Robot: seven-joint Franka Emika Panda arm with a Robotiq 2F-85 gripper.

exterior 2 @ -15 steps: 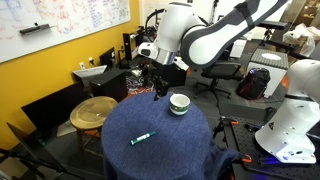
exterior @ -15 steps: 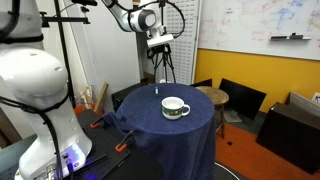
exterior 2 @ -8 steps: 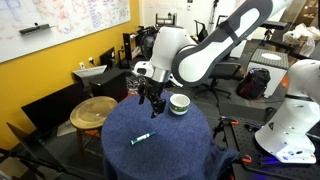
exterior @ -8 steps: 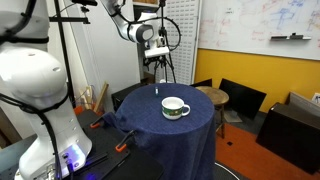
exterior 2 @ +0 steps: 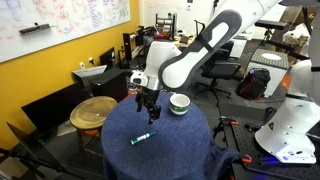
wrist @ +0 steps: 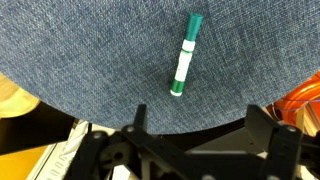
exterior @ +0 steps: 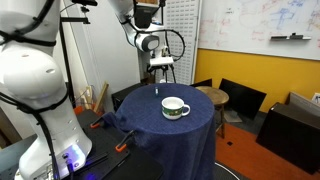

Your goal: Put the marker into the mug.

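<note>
In an exterior view the marker [exterior 2: 143, 138] lies flat on the round, blue-clothed counter [exterior 2: 175, 150], with bare cloth all around it. It sits between 7 and 8 o'clock from the mug [exterior 2: 180, 104] and well apart from it. The tool [exterior 2: 148, 108] hangs above the counter at 12 o'clock from the marker. In the wrist view its fingers [wrist: 138, 118] stand spread and empty, and the marker lies near the counter's curved edge.
</note>
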